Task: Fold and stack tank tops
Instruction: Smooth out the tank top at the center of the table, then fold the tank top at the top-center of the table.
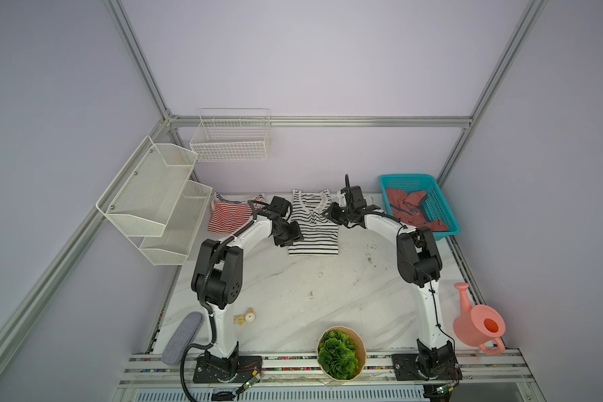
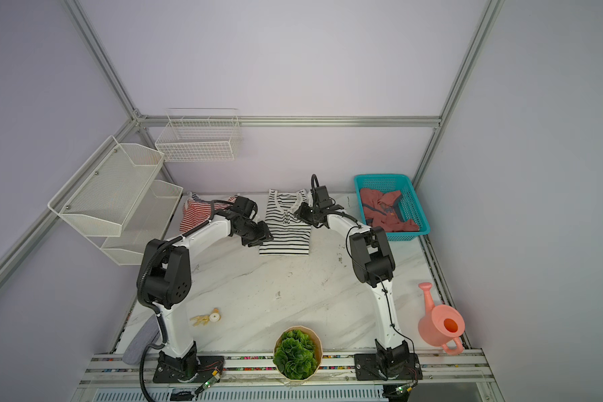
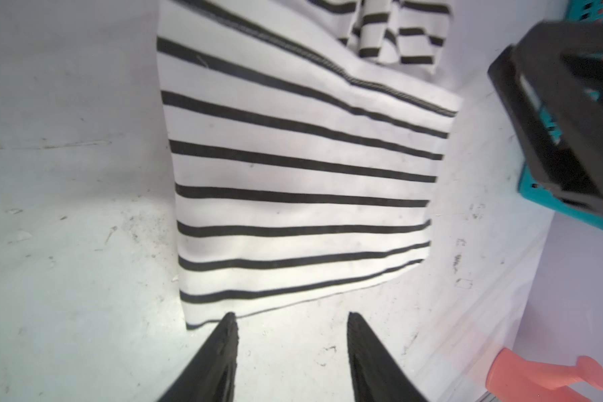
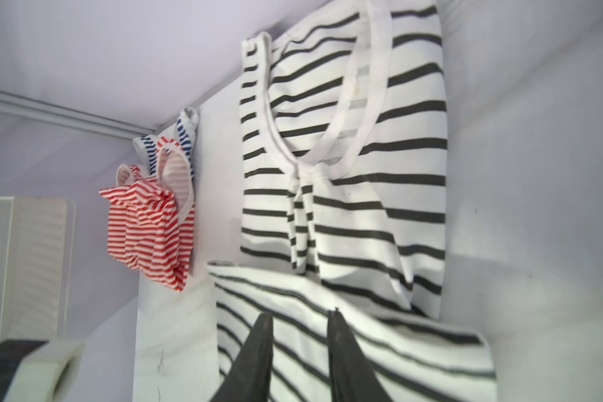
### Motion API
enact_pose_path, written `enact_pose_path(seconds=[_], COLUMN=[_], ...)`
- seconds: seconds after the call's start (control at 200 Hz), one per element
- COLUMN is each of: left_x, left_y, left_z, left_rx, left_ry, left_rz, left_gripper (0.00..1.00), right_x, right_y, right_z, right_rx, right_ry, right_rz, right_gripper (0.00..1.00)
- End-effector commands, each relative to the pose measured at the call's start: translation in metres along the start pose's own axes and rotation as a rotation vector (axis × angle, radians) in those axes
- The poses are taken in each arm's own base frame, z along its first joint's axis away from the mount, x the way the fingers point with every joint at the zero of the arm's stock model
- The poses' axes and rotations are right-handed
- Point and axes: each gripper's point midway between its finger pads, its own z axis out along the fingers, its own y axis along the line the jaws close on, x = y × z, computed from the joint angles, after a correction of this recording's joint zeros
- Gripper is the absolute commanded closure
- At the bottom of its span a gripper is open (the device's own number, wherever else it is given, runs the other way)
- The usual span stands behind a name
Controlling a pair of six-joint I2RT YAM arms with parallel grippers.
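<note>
Black-and-white tank top (image 1: 314, 226) lies far centre on the tabletop, its near part folded over the body. Left tool (image 3: 291, 316) stands parted and empty just off its near edge. Right tool (image 4: 300, 313) stands parted above the flap. Risk: a dragging finger could snag the loose flap and undo the fold.

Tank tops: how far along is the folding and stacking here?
Done: the red-and-white striped top lies roughly folded at the back. In hand: the black-and-white striped top has one fold, its hem lying across its body; the left claw and right claw are open near it, gripping nothing. Left: finishing that fold, stacking, and the dusty-red top, crumpled in the teal basket.
</note>
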Motion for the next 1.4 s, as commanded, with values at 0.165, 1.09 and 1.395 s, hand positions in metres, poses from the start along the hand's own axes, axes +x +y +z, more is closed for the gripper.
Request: enact_pose_path(seconds=[0.165,1.09,1.395], left_x=[0.008,0.028,0.033], left_y=[0.009,0.047,0.057], left_z=[-0.02,0.036,0.046], left_rx=[-0.044,-0.088,-0.081], left_ry=[-0.012,0.083,0.093], left_rz=[0.068,-0.016,-0.052], left_gripper=[0.39,0.47,0.5], right_x=[0.027,0.124,0.134], right_y=[-0.01,-0.067,-0.065], right_z=[-0.051,-0.047,-0.042], right_rx=[0.095,0.17,0.15], right_ry=[-0.007,0.179,0.2], right_rz=[-0.048,0.008,0.019], right_gripper=[0.53,0.58,0.6])
